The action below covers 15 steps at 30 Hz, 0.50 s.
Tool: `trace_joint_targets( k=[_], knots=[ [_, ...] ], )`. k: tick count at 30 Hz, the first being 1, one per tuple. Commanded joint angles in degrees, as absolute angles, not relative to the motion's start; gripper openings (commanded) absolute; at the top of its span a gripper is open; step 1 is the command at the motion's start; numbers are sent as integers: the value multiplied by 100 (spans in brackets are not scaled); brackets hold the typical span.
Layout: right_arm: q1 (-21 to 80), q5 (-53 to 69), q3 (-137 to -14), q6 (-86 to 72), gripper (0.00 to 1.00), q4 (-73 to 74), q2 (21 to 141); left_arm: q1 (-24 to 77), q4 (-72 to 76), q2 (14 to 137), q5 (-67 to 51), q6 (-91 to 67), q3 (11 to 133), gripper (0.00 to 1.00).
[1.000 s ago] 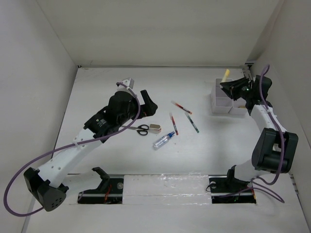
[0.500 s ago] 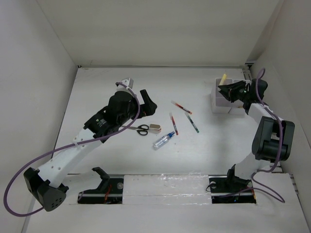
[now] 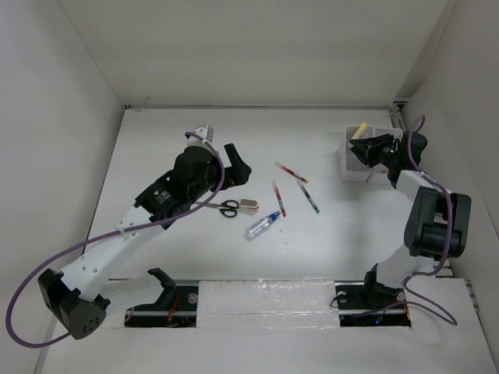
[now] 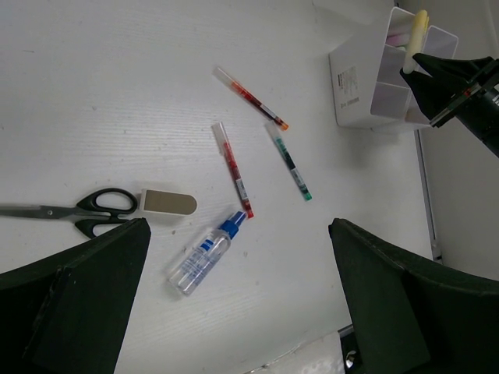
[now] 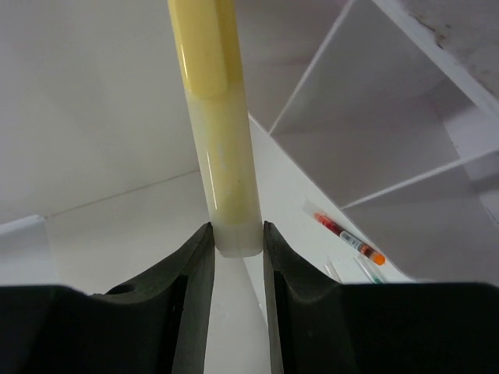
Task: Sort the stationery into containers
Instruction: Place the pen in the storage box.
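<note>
My right gripper (image 3: 363, 147) is shut on a yellow highlighter (image 3: 359, 131) and holds it upright over the white bins (image 3: 348, 168) at the far right. In the right wrist view the fingers (image 5: 195, 265) pinch the highlighter's (image 5: 222, 132) lower end, with bin walls (image 5: 374, 140) beside it. My left gripper (image 3: 235, 167) is open and empty, above the scissors (image 3: 227, 207). Below it lie the scissors (image 4: 86, 212), a beige block (image 4: 168, 202), a blue-capped bottle (image 4: 204, 255), two red pens (image 4: 234, 167) and a green pen (image 4: 288, 162).
White walls close in the table on the left, back and right. The bins (image 4: 366, 86) stand near the right wall, and something pink (image 4: 398, 33) shows inside one. The loose items lie in the table's middle.
My right gripper has moved down and a little left with the yellow highlighter, closer onto the bins. The left arm and the loose items have not moved.
</note>
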<state>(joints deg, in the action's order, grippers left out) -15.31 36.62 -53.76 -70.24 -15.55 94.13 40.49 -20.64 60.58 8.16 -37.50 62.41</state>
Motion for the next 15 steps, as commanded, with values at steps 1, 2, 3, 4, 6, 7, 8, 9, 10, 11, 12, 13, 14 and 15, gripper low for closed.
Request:
trace_joint_targets(
  k=[1, 2, 3, 4, 6, 7, 8, 9, 10, 11, 12, 13, 14, 15],
  knots=[
    [-1538, 3445, -5203, -7198, 0, -1942, 9070, 4061, -2013, 5941, 923, -3674, 6319, 100],
    [-1538, 3376, -5125, -7250, 0, -1942, 9018, 4061, -2013, 5941, 923, -3674, 6319, 100],
    [-1538, 3375, -5124, -7251, 0, -1942, 9018, 4061, -2013, 5941, 923, -3674, 6319, 100],
    [-1538, 3375, -5124, -7321, 0, -1942, 9018, 4061, -2013, 5889, 923, -3674, 6267, 100],
    [-1538, 3322, -5071, -7373, 0, -2065, 9018, 4061, -2013, 5889, 923, -3674, 6267, 100],
    [-1538, 3383, -5071, -7374, 0, -2065, 9070, 4061, -2013, 5889, 923, -3674, 6267, 100],
    [-1538, 3384, -5071, -7374, 0, -2118, 9070, 4061, -2065, 5836, 923, -3674, 6267, 100],
    [-1538, 3384, -5071, -7452, 0, -2118, 9070, 4061, -2065, 5836, 923, -3674, 6267, 100],
    [-1538, 3384, -5071, -7540, 0, -2240, 9070, 4061, -2065, 5836, 923, -3674, 6267, 100],
    [-1538, 3384, -5071, -7593, 0, -2241, 9131, 4061, -2065, 5836, 923, -3674, 6267, 100],
    [-1538, 3384, -5132, -7681, 0, -2302, 9184, 4061, -2065, 5836, 923, -3674, 6267, 100],
    [-1538, 3445, -5133, -7734, 0, -2381, 9185, 4061, -2065, 5836, 923, -3674, 6267, 100],
    [-1538, 3445, -5185, -7787, 0, -2382, 9254, 4061, -2065, 5836, 923, -3674, 6267, 100],
    [-1538, 3498, -5186, -7787, 0, -2443, 9255, 4061, -2065, 5836, 923, -3674, 6267, 100]
  ],
)
